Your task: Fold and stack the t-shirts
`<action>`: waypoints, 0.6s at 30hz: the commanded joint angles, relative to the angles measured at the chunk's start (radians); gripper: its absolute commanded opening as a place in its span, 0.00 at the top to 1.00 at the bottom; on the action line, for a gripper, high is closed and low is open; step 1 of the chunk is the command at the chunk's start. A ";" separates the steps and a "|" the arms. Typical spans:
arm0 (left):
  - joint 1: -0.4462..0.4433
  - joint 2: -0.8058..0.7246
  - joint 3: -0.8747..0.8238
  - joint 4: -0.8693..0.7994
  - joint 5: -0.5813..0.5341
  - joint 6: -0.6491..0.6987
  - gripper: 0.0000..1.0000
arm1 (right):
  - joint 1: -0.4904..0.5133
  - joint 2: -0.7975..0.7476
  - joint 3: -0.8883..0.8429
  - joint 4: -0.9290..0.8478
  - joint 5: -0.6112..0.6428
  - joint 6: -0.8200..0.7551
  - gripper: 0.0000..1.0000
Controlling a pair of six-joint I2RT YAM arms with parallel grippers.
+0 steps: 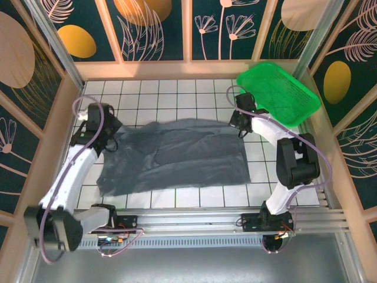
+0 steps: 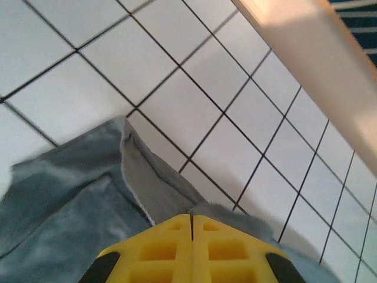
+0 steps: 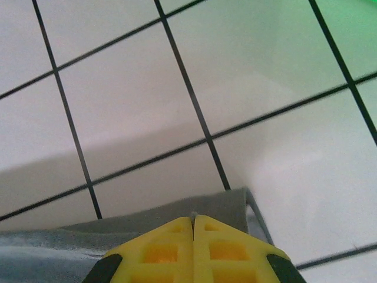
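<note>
Slate t-shirt (image 1: 177,156) lies spread on the tiled counter (image 1: 177,91), left of the green basket (image 1: 280,91) and nearer the arms. Collar and sleeves are hard to make out among the creases. Right gripper (image 3: 193,219) is at the shirt corner closest to the basket, jaws pressed together, pinching the cloth edge. Left gripper (image 2: 192,219) is at the far corner away from the basket, jaws likewise pinching cloth. From above, the wrists hide both sets of fingertips.

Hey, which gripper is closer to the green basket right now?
Right. The right gripper sits just beside the green basket's left rim, at the t-shirt's far right corner. The left gripper is across the shirt, at its far left corner.
</note>
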 commanded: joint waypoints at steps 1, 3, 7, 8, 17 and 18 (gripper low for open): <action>0.005 -0.108 -0.051 -0.107 -0.087 -0.088 1.00 | 0.004 -0.067 -0.051 -0.025 -0.009 0.032 1.00; 0.005 -0.170 -0.074 -0.147 -0.098 -0.113 1.00 | 0.005 -0.092 -0.081 -0.038 -0.012 0.040 1.00; 0.005 -0.252 -0.133 -0.227 -0.090 -0.188 1.00 | 0.005 -0.113 -0.123 -0.065 -0.005 0.051 1.00; 0.005 -0.273 -0.149 -0.255 -0.096 -0.215 1.00 | 0.006 -0.119 -0.132 -0.074 -0.003 0.054 1.00; 0.006 -0.402 -0.211 -0.435 -0.129 -0.414 1.00 | 0.006 -0.170 -0.201 -0.099 0.014 0.069 1.00; 0.005 -0.409 -0.208 -0.448 -0.137 -0.424 1.00 | 0.005 -0.178 -0.207 -0.099 0.015 0.070 1.00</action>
